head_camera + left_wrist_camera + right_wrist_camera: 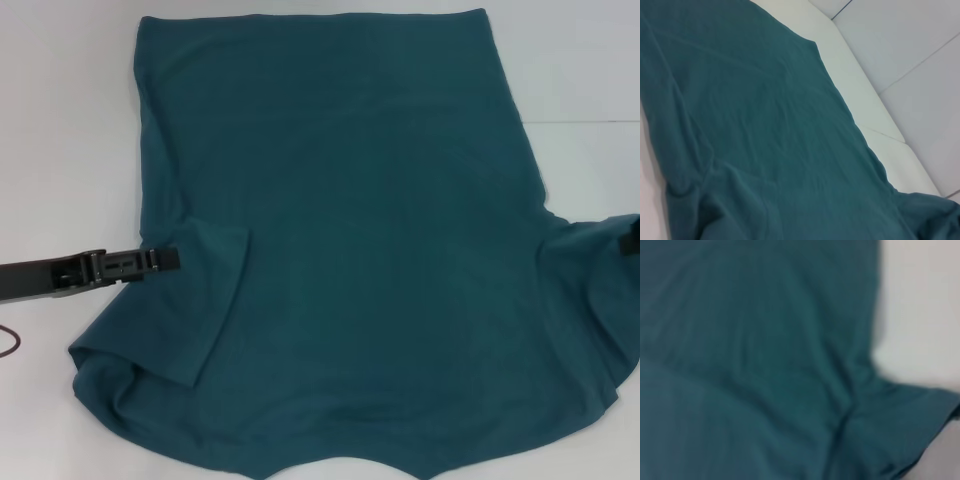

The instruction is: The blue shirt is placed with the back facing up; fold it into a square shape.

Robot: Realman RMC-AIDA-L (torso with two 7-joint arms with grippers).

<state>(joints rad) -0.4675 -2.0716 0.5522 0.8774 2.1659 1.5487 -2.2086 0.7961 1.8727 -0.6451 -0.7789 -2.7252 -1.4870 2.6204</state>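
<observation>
**Jaws hard to read over the shirt**

Jaw state, you can't tell on either side. Your left gripper (165,260) reaches in low at the left sleeve, which lies folded over the blue shirt (350,250). Shirt is spread plain side up across the white table (60,120). Your right gripper (630,243) barely shows at the right sleeve.

The head view looks forward and down from above, taking in nearly the whole blue shirt (340,250) spread on the white table (60,120), the left gripper (165,260) reaching in from the left edge. The left wrist view sits low and near, looking slantwise along the cloth (755,130) toward the table's far edge (875,115). The right wrist view is closest, filled with cloth (755,360). All three share the shirt
</observation>
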